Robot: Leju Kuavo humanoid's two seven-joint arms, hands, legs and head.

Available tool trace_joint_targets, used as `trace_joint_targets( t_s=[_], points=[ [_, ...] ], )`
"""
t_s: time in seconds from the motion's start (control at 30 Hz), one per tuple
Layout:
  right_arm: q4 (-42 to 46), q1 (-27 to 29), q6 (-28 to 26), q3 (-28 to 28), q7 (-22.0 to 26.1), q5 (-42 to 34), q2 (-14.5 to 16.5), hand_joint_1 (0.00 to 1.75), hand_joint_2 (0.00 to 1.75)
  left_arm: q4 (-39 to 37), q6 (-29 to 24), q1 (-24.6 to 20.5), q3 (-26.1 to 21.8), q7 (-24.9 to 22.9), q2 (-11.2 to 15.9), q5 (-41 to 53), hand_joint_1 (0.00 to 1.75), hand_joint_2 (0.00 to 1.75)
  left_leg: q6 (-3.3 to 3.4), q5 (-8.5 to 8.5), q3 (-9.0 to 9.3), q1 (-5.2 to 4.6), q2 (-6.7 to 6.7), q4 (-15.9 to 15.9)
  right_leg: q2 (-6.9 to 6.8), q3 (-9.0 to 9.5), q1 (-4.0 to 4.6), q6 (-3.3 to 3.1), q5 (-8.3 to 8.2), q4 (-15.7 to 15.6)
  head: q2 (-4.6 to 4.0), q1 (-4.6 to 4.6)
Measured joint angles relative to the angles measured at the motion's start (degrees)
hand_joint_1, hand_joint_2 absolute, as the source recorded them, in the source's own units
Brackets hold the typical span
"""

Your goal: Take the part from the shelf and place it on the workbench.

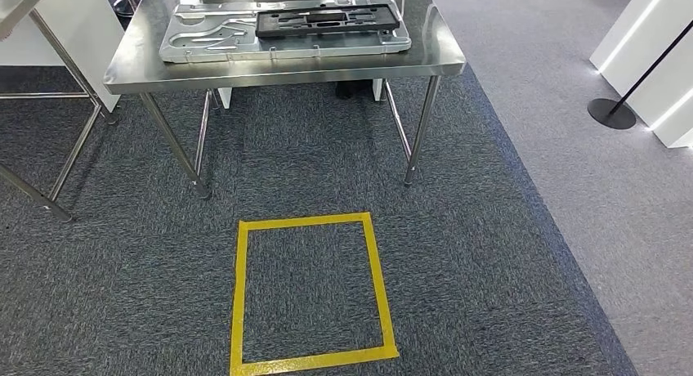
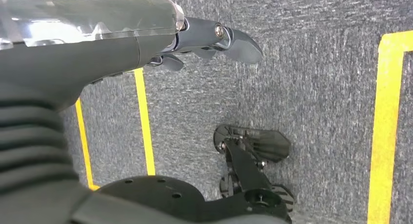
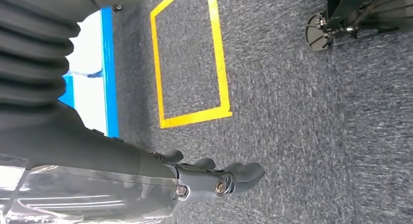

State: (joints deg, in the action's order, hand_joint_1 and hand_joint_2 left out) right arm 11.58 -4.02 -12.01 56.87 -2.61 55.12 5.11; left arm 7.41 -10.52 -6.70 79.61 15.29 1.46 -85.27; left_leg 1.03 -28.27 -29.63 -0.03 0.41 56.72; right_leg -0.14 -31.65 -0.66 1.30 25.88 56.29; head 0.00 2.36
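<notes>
- On the steel desk (image 1: 286, 65) at the far side of the head view, the black part (image 1: 327, 20) is seen lying flat: a long, flat rectangular piece of dark plastic with slots and cut-outs.
- The part is rested on the right portion of a silver metal tray (image 1: 212, 37), a shallow pressed plate with curved channels stamped into its left half.
- The desk top is polished and reflective, carried on thin tubular legs that stand on dark grey, finely speckled carpet (image 1: 490, 253).
- A square outlined in yellow tape (image 1: 239, 294) is laid on the carpet in front of the desk.
- A black round stand base (image 1: 611, 113) with a thin pole is seen at the right, beside white panels.
- The left hand (image 2: 204, 41) is shown hanging over the carpet, its dark fingers curled slightly inward and apart, with nothing held and nothing touched.
- The right hand (image 3: 209, 177) is likewise shown above the carpet, fingers loosely bent and separated, nothing gripped.
- Behind each hand a grey ribbed cover and a clear glossy shell are visible.
</notes>
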Motion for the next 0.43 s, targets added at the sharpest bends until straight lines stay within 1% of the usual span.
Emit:
trace_joint_targets(
  t_s=[0.1, 0.17, 0.23, 0.3, 0.43],
  points=[
    [0.0, 0.1, 0.5, -0.5, 0.3, -1.3, 0.0, 0.0, 1.75, 0.1, 0.5, 0.2, -1.1, -0.7, 0.0, 1.8, 0.0, 1.75, -0.01, 0.0, -0.03, 0.03, 0.0, 0.0, 0.0, -0.08, 0.04, 0.0, 0.01, 0.1, 0.0, 0.0],
    [0.1, 0.3, 0.8, -1.5, 0.4, -2.8, -0.1, 0.0, 1.75, 0.2, 0.8, 0.6, -2.7, -1.2, 0.0, 4.1, 0.0, 0.87, -0.02, 0.01, -0.07, 0.05, 0.0, 0.0, 0.0, -0.15, 0.07, 0.0, 0.01, 0.1, 0.0, 0.0],
    [0.2, 0.6, 1.1, -2.8, 0.4, -4.5, -0.2, 0.0, 0.87, 0.5, 1.1, 0.9, -4.5, -1.6, 0.0, 6.7, 0.0, 0.0, -0.03, 0.02, -0.09, 0.06, 0.0, 0.0, 0.0, -0.21, 0.08, 0.0, 0.01, 0.2, 0.0, 0.0],
    [0.4, 1.0, 1.6, -4.3, 0.5, -6.2, -0.3, 0.0, 0.0, 0.9, 1.4, 1.4, -6.7, -2.1, 0.0, 9.3, 0.0, 0.0, -0.03, 0.02, -0.1, 0.08, 0.01, 0.0, 0.0, -0.23, 0.1, -0.01, 0.02, 0.2, 0.0, 0.0],
    [0.8, 1.6, 2.1, -7.1, 0.6, -9.1, -0.6, 0.0, 0.0, 1.6, 2.0, 2.1, -10.7, -2.9, -0.1, 13.8, 0.0, 0.0, -0.03, 0.02, -0.12, 0.1, 0.01, 0.0, 0.0, -0.25, 0.12, -0.01, 0.03, 0.2, 0.0, 0.0]
  ],
)
